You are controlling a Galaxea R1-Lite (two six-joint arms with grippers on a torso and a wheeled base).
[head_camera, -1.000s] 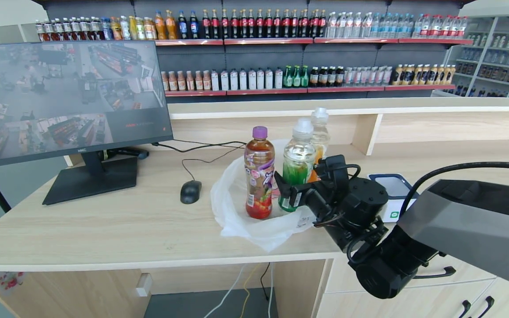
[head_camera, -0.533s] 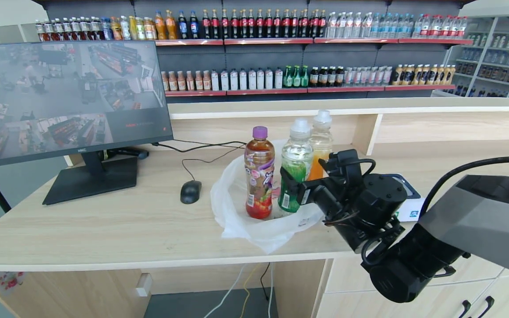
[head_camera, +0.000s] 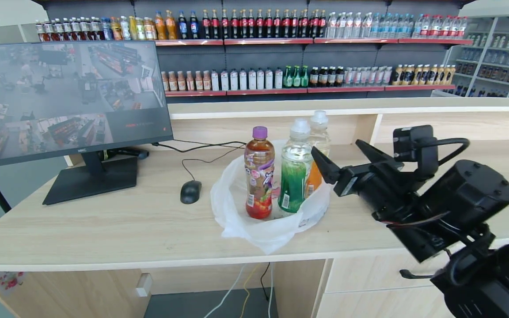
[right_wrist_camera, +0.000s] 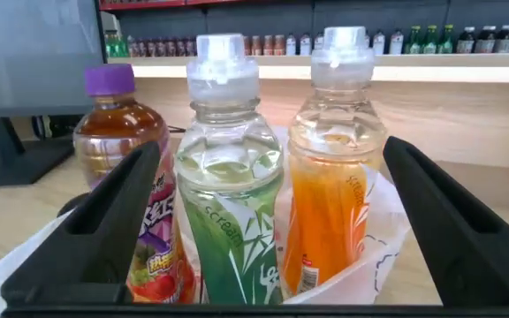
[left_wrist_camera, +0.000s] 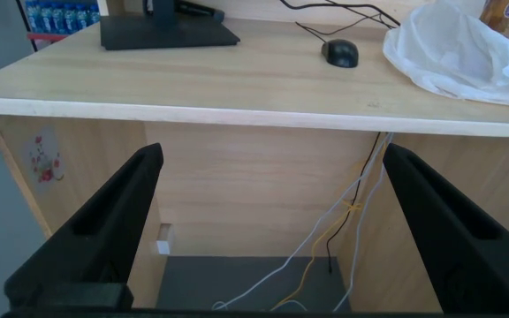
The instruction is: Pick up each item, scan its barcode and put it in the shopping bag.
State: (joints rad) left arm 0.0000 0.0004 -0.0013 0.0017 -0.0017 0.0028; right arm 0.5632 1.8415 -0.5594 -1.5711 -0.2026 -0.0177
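You're parked at a shop checkout, pretty clearly a convenience store. Behind the light wooden tabletop (head_camera: 104, 229), the dark back wall carries long red-edged shelves (head_camera: 312, 40) packed with neat rows of soft-drink bottles (head_camera: 245, 24). A white metal rack (head_camera: 493, 57) off to your right is stocked the same way. The wide black monitor (head_camera: 64, 97) on the tabletop shows a split security-camera feed of store aisles, with a black computer mouse (head_camera: 190, 191) near it. A thin white plastic shopping bag (head_camera: 237, 216) stands open, holding three drink bottles (head_camera: 295, 176).
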